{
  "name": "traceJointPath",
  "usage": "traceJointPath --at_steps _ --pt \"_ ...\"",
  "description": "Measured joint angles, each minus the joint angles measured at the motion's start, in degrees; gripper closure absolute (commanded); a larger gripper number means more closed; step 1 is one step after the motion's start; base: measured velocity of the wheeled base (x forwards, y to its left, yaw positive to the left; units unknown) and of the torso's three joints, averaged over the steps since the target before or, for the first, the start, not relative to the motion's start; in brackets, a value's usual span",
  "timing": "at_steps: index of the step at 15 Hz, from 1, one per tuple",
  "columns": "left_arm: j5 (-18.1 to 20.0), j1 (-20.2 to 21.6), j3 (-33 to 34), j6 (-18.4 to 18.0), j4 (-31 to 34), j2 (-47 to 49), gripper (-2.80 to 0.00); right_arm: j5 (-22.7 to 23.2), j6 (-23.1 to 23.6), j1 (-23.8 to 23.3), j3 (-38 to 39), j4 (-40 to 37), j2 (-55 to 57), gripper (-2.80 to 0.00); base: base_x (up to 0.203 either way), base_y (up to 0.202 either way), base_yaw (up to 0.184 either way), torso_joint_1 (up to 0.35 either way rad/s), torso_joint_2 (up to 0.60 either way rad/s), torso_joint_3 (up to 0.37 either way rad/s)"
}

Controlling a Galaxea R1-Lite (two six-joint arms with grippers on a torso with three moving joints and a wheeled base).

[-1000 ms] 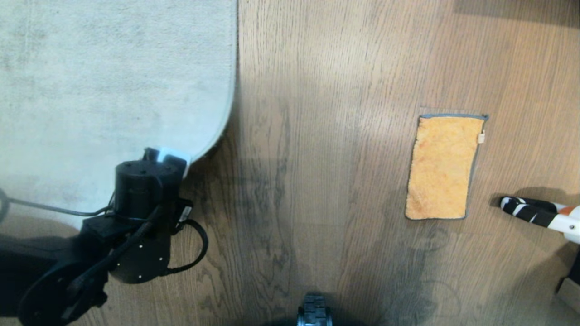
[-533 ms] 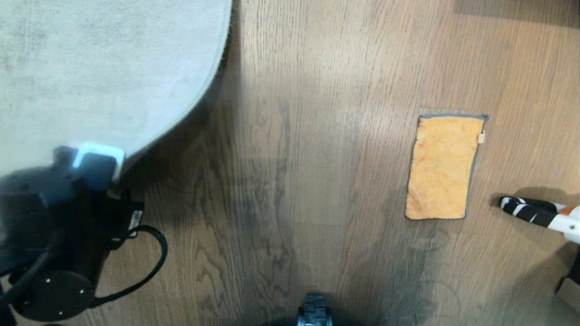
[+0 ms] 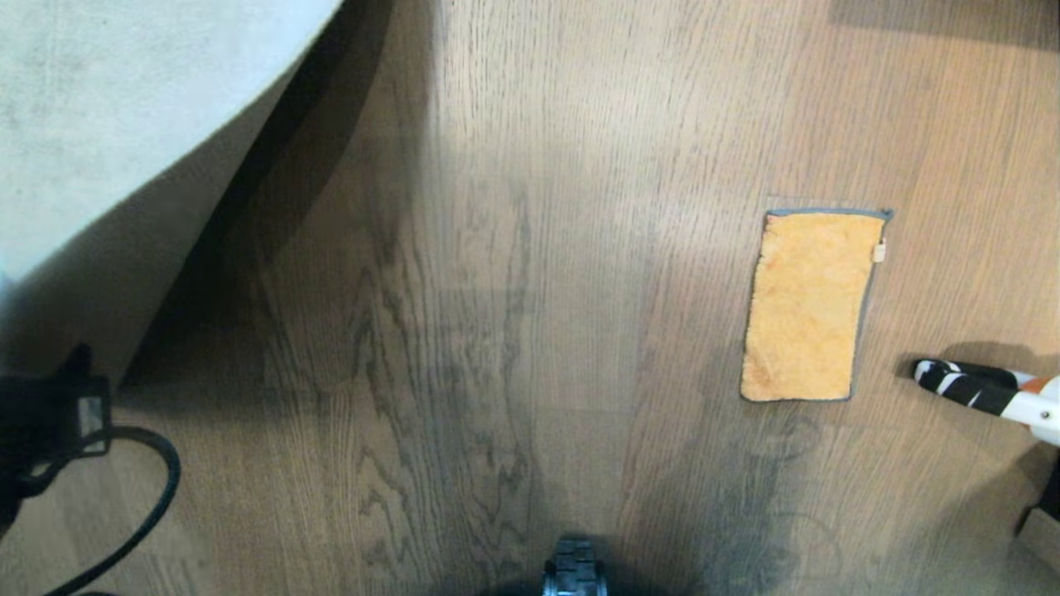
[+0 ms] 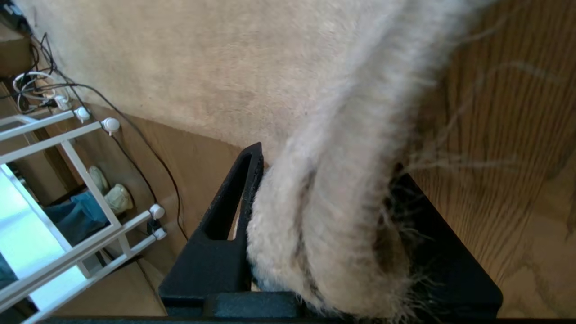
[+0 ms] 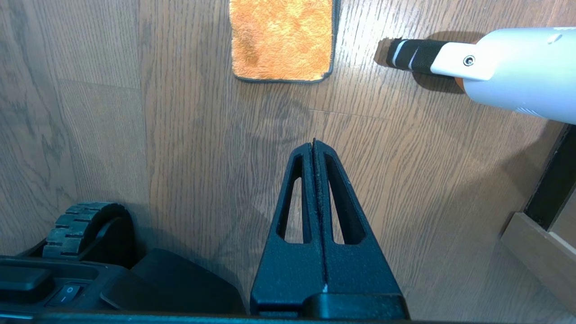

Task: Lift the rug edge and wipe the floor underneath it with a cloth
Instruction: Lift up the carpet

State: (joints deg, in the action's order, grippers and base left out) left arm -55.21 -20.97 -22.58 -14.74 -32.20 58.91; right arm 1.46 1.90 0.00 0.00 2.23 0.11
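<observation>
My left gripper (image 4: pixel 328 162) is shut on the rug edge (image 4: pixel 333 234), a thick pale fold bunched between the black fingers (image 4: pixel 234 198). In the head view the rug (image 3: pixel 124 99) hangs lifted at the upper left and casts a dark shadow on the bared floor (image 3: pixel 273 273). Only the left arm's wrist and cable (image 3: pixel 50 414) show at the left border. The orange cloth (image 3: pixel 807 306) lies flat on the floor at the right, untouched. My right gripper (image 5: pixel 313 143) is shut and empty above the planks, short of the cloth (image 5: pixel 281 38).
A white tool with a black-striped nozzle (image 3: pixel 977 389) lies right of the cloth. The base wheel (image 3: pixel 571 571) is at the bottom centre. A furniture edge (image 5: pixel 540 252) stands at the right. A white rack and cables (image 4: pixel 67 135) are beyond the rug.
The left arm raised the rug corner and drew it toward the left border. The rug's edge retreated to the upper left, baring more floor. The cloth and right arm stayed still.
</observation>
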Motion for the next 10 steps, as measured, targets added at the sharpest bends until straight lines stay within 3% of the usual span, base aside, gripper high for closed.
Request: traceJointPath --at_steps 4,10 --pt "0.5 -0.4 -0.3 3.6 0.1 -5.8 0.00 0.0 0.0 0.0 0.0 0.0 0.0 0.00 0.000 0.000 0.000 0.000 0.00 0.000" --pt "1.0 -2.5 1.7 4.1 0.1 -13.6 0.00 0.0 0.0 0.0 0.0 0.0 0.0 0.00 0.000 0.000 0.000 0.000 0.00 0.000"
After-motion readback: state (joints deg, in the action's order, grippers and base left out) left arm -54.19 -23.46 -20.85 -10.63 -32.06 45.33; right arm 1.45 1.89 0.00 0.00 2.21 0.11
